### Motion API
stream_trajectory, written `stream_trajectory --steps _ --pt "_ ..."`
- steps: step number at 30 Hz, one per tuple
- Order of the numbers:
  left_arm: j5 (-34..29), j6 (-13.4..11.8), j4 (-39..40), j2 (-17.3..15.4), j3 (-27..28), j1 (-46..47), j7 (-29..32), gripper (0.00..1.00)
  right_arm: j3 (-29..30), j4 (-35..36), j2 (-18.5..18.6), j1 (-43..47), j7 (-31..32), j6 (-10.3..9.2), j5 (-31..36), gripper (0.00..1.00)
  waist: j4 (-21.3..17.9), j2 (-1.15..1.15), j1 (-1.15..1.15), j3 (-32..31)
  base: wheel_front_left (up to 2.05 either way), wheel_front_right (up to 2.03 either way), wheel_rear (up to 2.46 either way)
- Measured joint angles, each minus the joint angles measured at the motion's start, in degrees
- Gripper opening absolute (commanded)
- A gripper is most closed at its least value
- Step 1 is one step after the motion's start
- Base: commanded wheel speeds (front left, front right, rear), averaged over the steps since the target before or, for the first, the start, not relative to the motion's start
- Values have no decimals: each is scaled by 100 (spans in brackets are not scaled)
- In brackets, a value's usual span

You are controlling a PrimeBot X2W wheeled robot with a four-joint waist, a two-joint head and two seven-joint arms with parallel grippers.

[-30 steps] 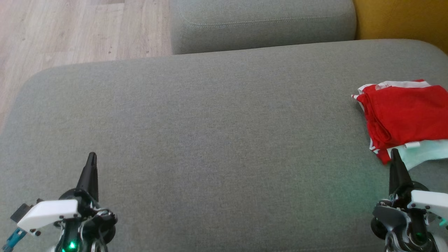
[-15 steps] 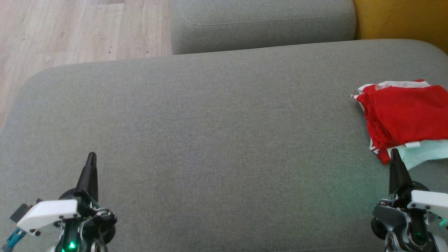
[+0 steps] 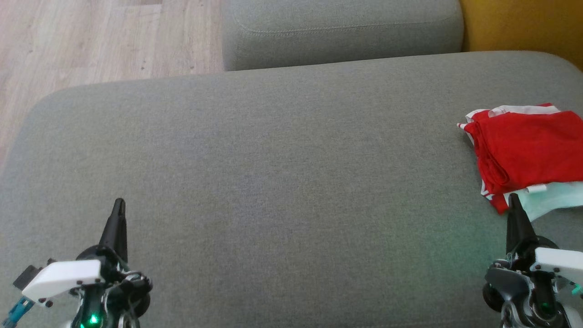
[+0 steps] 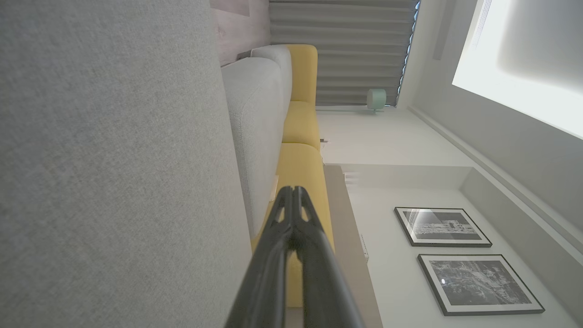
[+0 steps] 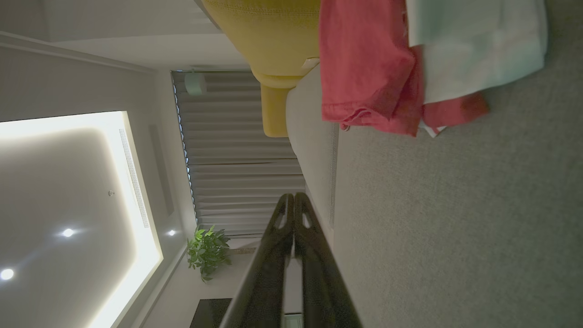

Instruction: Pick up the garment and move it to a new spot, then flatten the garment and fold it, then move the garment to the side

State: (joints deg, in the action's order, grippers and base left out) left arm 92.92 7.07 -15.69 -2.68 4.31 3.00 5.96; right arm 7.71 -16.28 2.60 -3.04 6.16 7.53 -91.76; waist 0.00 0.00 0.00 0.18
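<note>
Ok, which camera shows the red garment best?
Head view: it looks down on the folded red garment, cropped at right. Right wrist view gives a sideways partial look; left wrist view faces framed pictures.

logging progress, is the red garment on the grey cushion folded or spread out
Folded: the red garment with white trim lies as a compact rectangle with layered edges, near the grey cushion's right end.
</note>
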Motion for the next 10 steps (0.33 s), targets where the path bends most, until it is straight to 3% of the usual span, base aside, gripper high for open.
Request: stream_trajectory --steps 10 --pt "0 0 0 2 2 0 0 0 0 0 0 0 0 0 0 0 0 0 0 0 0 0 0"
